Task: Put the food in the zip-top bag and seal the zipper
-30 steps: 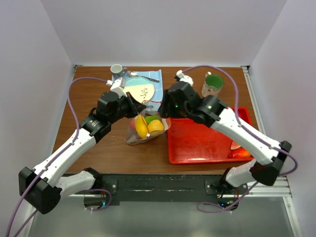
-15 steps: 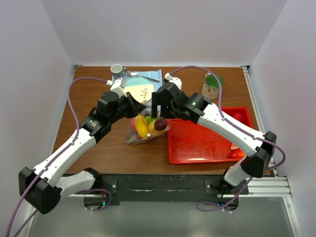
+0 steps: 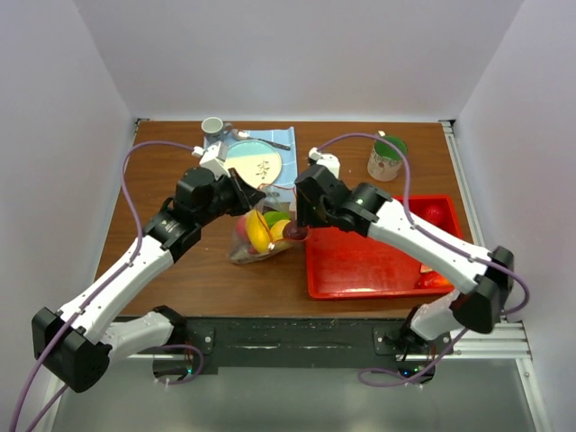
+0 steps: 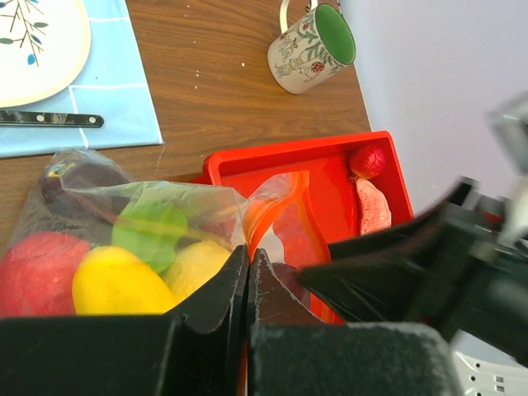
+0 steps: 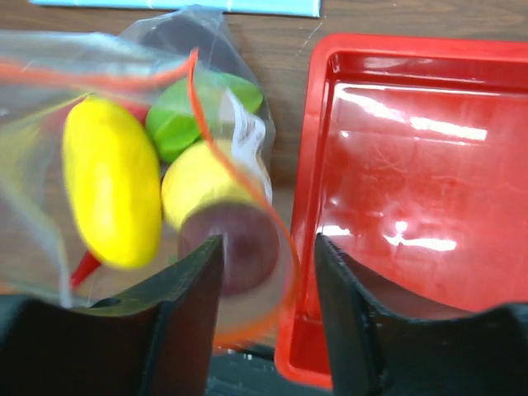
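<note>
While your left pincer [image 4: 247, 276] is clamping shut on the zip-top bag's [image 4: 165, 194] mouth edge, your right pincer [image 5: 268, 272] is hovering with jaws apart just above the dark purple piece [image 5: 243, 247] lying inside that mouth. A red piece [image 4: 367, 161] is sitting rightward in the red tray [image 4: 330, 190], nearer your right arm.

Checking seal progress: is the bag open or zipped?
Open: the zip-top bag mouth gapes; its red zipper loops apart, unjoined.

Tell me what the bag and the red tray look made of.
The zip-top bag looks like thin clear plastic film, glossy: it crinkles and fruit shows through. The red tray is probably rigid moulded plastic, glossy, with sharp reflections on its floor.
</note>
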